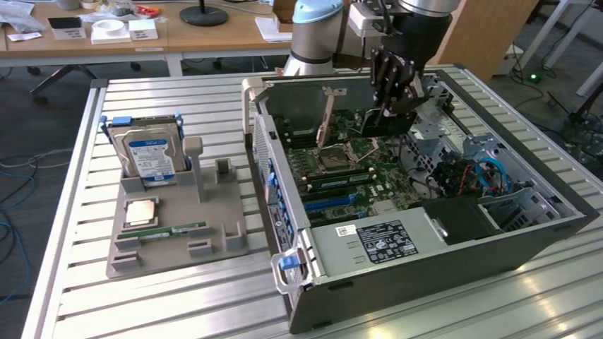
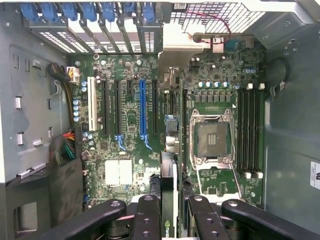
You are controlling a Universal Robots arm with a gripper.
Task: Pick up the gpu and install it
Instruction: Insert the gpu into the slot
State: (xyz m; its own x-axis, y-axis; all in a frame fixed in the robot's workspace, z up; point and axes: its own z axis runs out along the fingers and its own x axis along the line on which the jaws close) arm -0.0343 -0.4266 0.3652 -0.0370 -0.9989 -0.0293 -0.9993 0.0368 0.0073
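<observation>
- The open computer case (image 1: 527,233) sits nearest, with its motherboard (image 2: 130,125) exposed.
- Beside it, on the exterior view's left, a grey tray (image 1: 222,244) holds a hard drive (image 1: 151,159).
- Farther back, the gripper (image 1: 396,106) is clamped on the gpu (image 1: 386,127), which stands on edge over the motherboard.

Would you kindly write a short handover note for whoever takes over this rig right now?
Pincer: shut on the gpu, which it holds on edge inside the open computer case.
Gpu: in the air above the motherboard, not seated. The blue expansion slot is empty.
Other parts: the hard drive stands in the grey holder on the exterior view's left, untouched.
Done: the gpu is picked up and brought over the board.
Left: the install. The card is not yet in any slot.
</observation>
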